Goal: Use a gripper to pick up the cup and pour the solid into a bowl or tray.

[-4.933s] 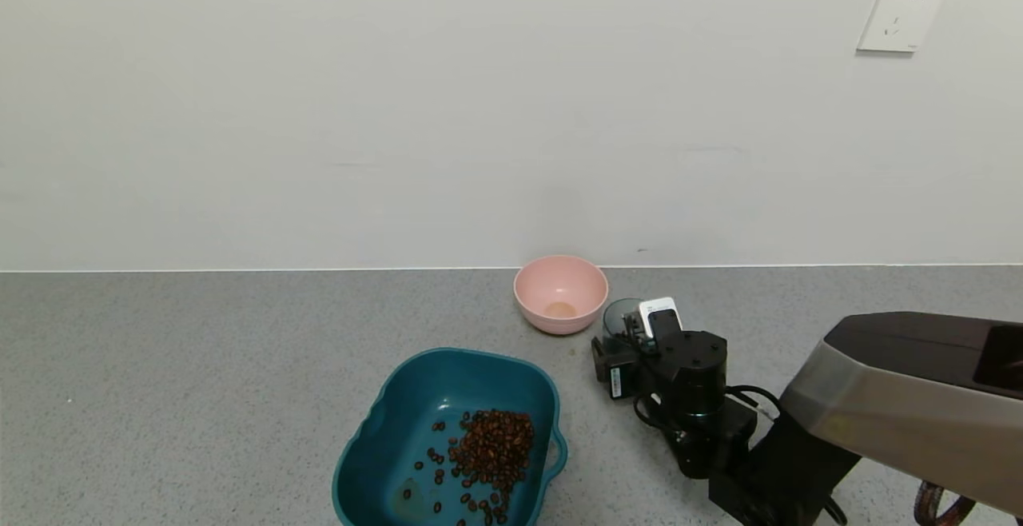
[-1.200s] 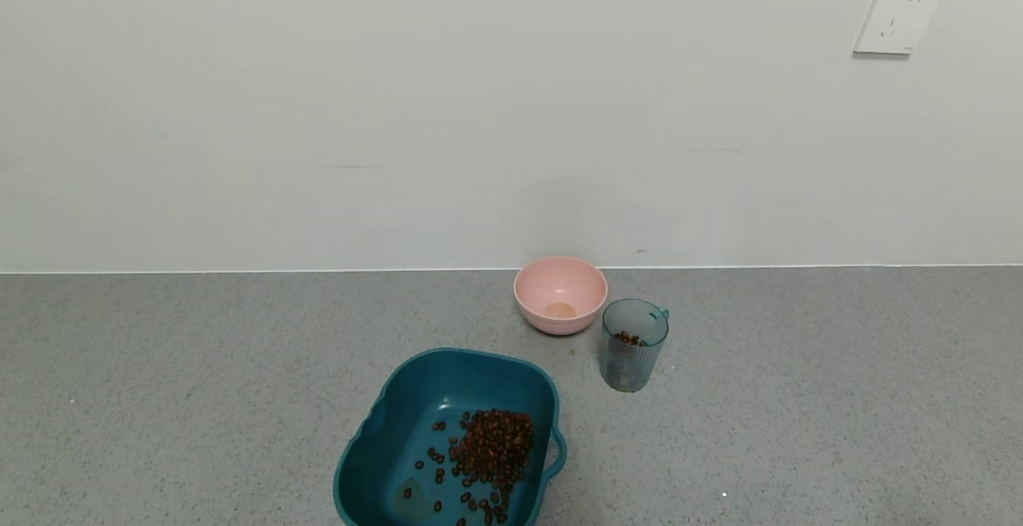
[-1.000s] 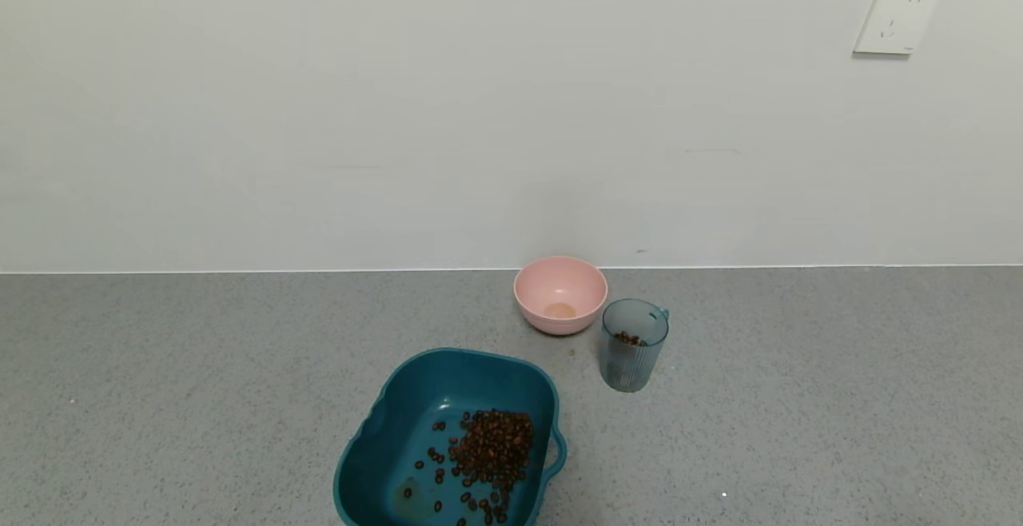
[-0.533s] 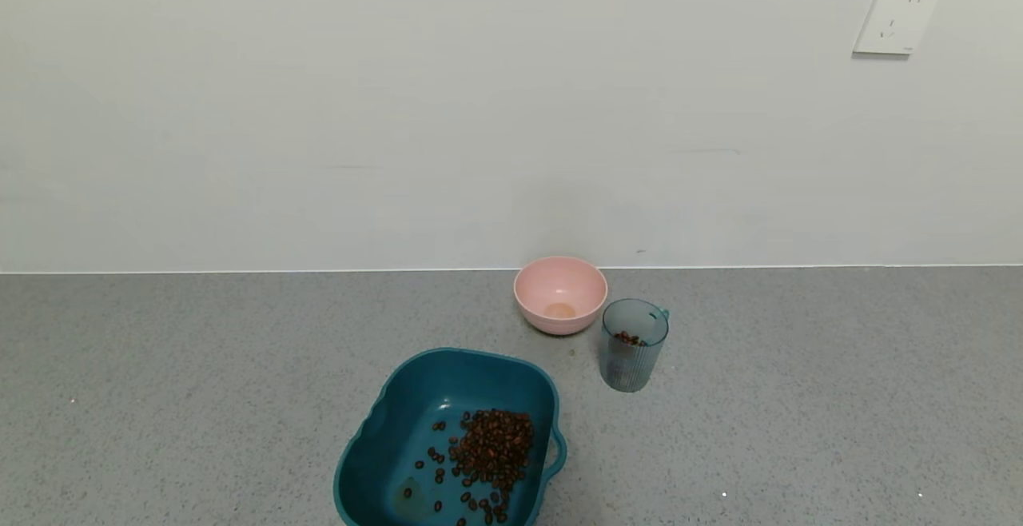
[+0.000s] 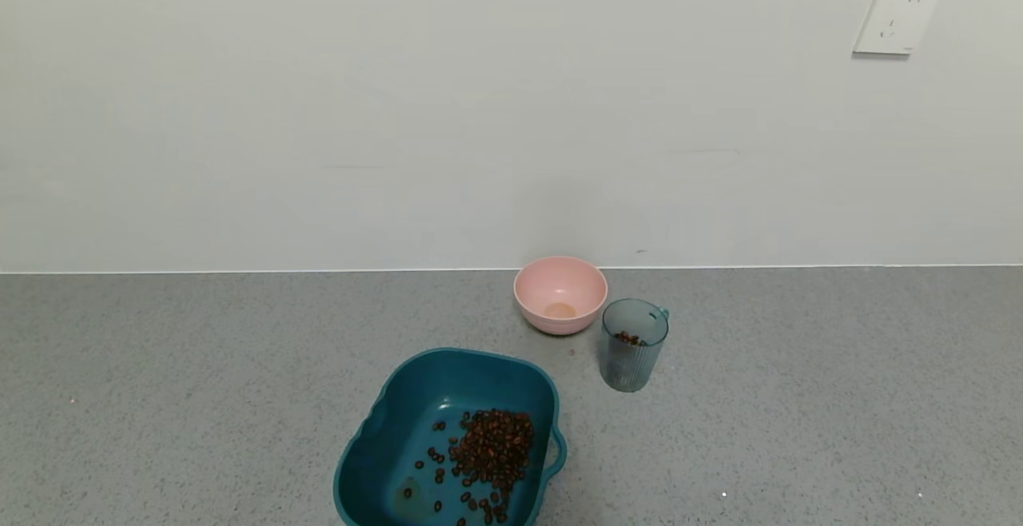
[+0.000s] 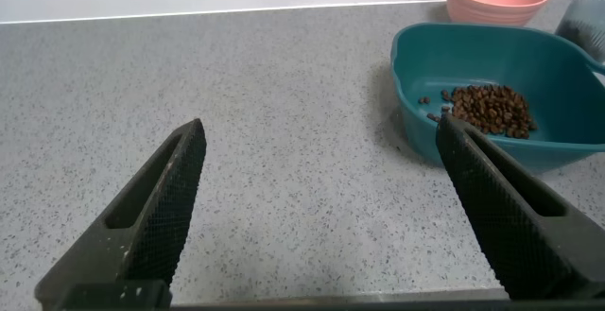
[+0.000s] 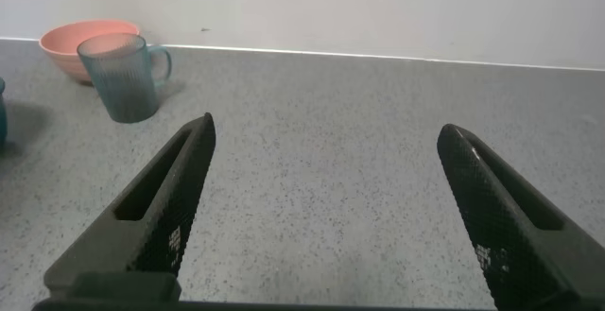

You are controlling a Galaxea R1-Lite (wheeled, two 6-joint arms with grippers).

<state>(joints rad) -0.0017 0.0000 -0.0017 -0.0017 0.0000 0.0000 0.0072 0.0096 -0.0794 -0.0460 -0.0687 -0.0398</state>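
Beside the teal tub (image 5: 384, 438), cup (image 5: 633, 344) stands upright (both grippers (image 6: 317, 207) (image 7: 326, 207) apart).

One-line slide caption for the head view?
Ribbed cup upright beside pink bowl; beans piled in teal tub; no gripper visible.

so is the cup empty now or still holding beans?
Not empty. The cup stands upright on the counter with a few beans visible inside; most beans lie in the teal tub.

Dark teal rounded-rectangular plastic tub (image 5: 384, 438); dark brown oval beans (image 5: 489, 450); ribbed translucent blue-green plastic cup (image 5: 632, 352); pink round bowl (image 5: 559, 296); speckled grey countertop (image 5: 160, 366).
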